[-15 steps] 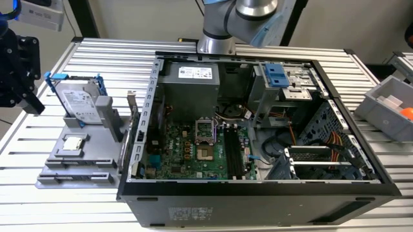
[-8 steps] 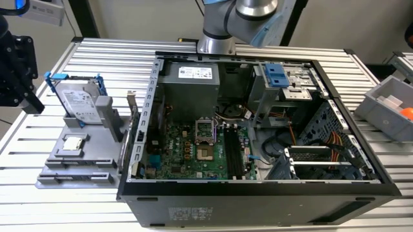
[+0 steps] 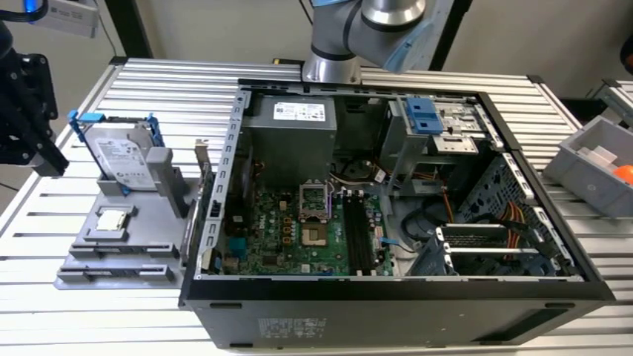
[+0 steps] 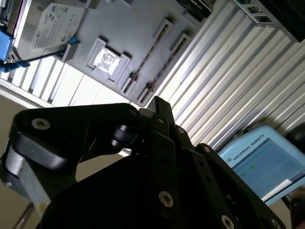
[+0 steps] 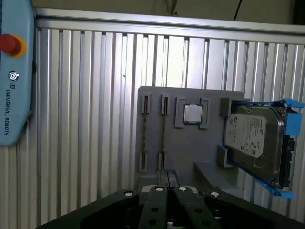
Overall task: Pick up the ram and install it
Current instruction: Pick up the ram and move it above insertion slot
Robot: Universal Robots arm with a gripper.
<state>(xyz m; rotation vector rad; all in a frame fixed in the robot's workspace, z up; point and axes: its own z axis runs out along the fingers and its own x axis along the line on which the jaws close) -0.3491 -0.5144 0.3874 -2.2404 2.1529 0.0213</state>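
Two sticks of ram point(image 5: 163, 132) stand on edge, side by side, in the gray holder point(image 5: 190, 157). Seen edge-on in both wrist views, they show as thin dark lines between end clips, so their chips cannot be made out. Beside them on the holder lies the chip point(image 5: 192, 113), and beyond it the drive point(image 5: 250, 136) leans in its blue frame, partly cropped in the second wrist view.

The pincer point(image 5: 167, 175) hangs off the holder and touches nothing. Its fingertips meet with nothing between them. Only its tips and black linkage show, the rest being cut off by the frame. In the exterior view its dark body is sliced by that view's left edge, above the slatted counter point(image 3: 138, 81).

In that view the ram is hard to pick out among the holder's low ridges. The holder sits just beside the open case point(image 3: 396, 311), on the exterior view's left, and the black slots point(image 3: 358, 233) on the board inside lie well apart from the ram. A pendant point(image 5: 14, 86) is cropped at the edge of the first wrist view.
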